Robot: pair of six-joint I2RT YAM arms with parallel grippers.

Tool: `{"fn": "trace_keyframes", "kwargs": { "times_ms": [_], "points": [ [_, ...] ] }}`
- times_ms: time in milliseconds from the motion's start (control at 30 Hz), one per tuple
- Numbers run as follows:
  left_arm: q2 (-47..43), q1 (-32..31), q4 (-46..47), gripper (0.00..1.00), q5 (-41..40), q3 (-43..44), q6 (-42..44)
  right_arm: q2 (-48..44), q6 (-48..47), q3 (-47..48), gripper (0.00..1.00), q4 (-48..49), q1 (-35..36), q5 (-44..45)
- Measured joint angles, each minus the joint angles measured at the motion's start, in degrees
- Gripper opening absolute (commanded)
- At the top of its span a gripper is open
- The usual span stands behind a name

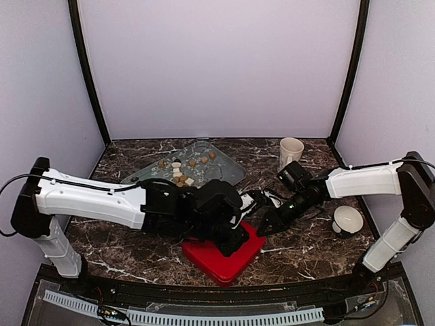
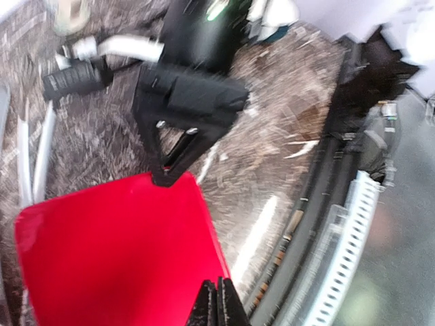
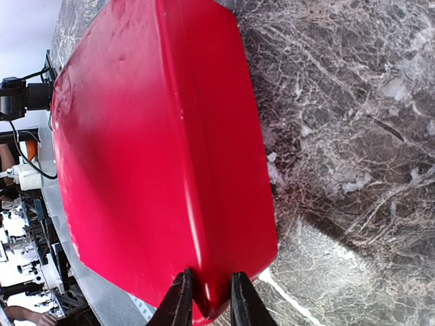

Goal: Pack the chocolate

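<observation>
A: Chocolate (image 1: 182,174)?
B: Loose pieces on clear tray (image 1: 228,170), behind red box (image 1: 221,265).
A: Pincers?
B: Left gripper (image 2: 216,307) fingers pressed together above red box. Right gripper (image 3: 209,302) open around box rim.

The table (image 1: 306,261) has a dark, white-veined marble top. A flat red box (image 1: 221,263) lies on it right at the tips of the right pincer (image 1: 262,229), with its edge between them. A clear tray (image 1: 228,170) lies beyond and to the left of that pincer. A pale mug (image 1: 291,152) stands upright beyond it, and a white cup (image 1: 348,219) sits off to its right.
</observation>
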Motion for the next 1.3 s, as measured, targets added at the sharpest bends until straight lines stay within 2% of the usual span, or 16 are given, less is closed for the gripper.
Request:
{"fn": "trace_keyframes", "kwargs": {
  "times_ms": [200, 400, 467, 667, 800, 967, 1133, 1300],
  "points": [
    [-9.8, -3.1, -1.8, 0.0, 0.9, -5.8, 1.1, 0.3, 0.0, 0.7, 0.2, -1.6, 0.0, 0.0],
    [-5.2, -4.1, -1.7, 0.0, 5.0, -13.8, -1.1, 0.4, 0.0, 0.9, 0.2, -2.1, 0.0, 0.0],
    [-3.1, -4.2, 0.9, 0.0, 6.3, -15.5, -2.2, 0.4, -0.1, 0.9, 0.19, -2.4, 0.1, -0.3],
    [-2.9, -4.3, 2.4, 0.0, 8.3, -15.6, -3.3, 0.5, -0.1, 1.2, 0.2, -2.8, 0.1, -0.3],
    [-3.0, -4.2, -1.7, 0.01, 7.7, -13.7, -3.2, 0.8, -0.2, 1.6, 0.24, -3.5, 0.1, -0.3],
    [-7.3, 0.8, -7.6, 0.07, 6.8, -13.1, -5.3, 1.1, 0.0, 2.9, 0.39, -5.4, 0.2, 1.0],
    [-15.8, 9.3, -12.6, 0.12, 4.4, -13.0, -8.4, 0.6, 0.9, 4.6, 0.42, -8.9, 0.1, 3.6],
    [-21.7, 12.7, -15.7, 0.04, 4.2, -13.2, -10.0, -1.4, 1.7, 7.6, 0.42, -10.4, -0.4, 5.3]
  ]
}}
